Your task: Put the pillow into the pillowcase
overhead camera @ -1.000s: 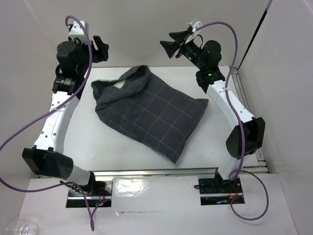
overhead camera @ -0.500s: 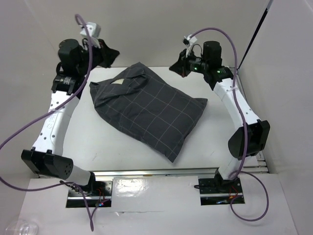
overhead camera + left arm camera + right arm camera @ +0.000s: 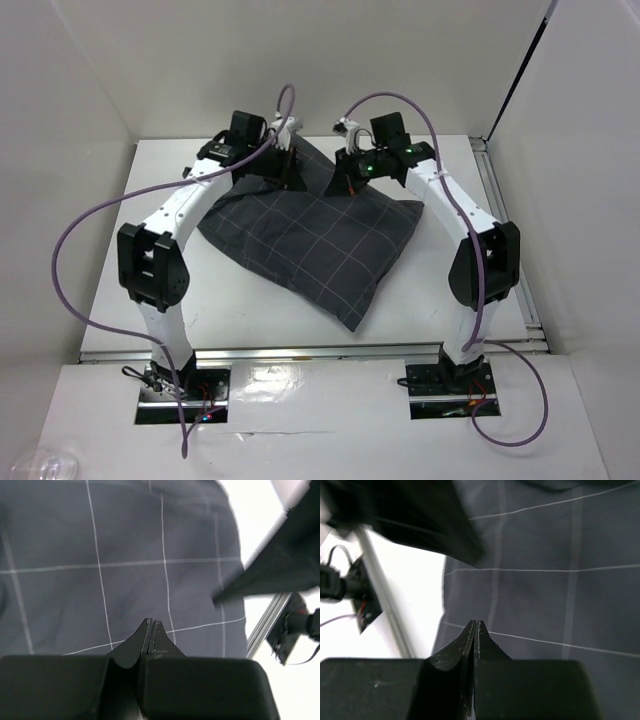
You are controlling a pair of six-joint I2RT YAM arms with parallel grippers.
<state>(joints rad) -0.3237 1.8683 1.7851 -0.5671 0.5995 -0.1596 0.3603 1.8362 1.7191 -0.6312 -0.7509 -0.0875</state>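
The dark charcoal pillowcase (image 3: pixel 320 240) with its thin light grid lies bulging and slanted across the middle of the table. The pillow is hidden. Both arms reach in over the case's far end. My left gripper (image 3: pixel 293 168) and right gripper (image 3: pixel 340 180) hover close together there. In the left wrist view the gripper (image 3: pixel 151 622) is shut with nothing between its fingers, just above the checked pillowcase (image 3: pixel 125 555). The right wrist view shows the same: gripper (image 3: pixel 475 623) shut and empty over the pillowcase (image 3: pixel 545 580).
A metal rail (image 3: pixel 320 352) runs along the table's near edge and another rail (image 3: pixel 505 220) along the right side. White walls close in the back and both sides. Each wrist view shows the other arm's dark gripper close by.
Both arms came down from the raised back corners and inward over the pillowcase's far end. Both grippers went from open to shut. The case's lifted top edge settled flat.
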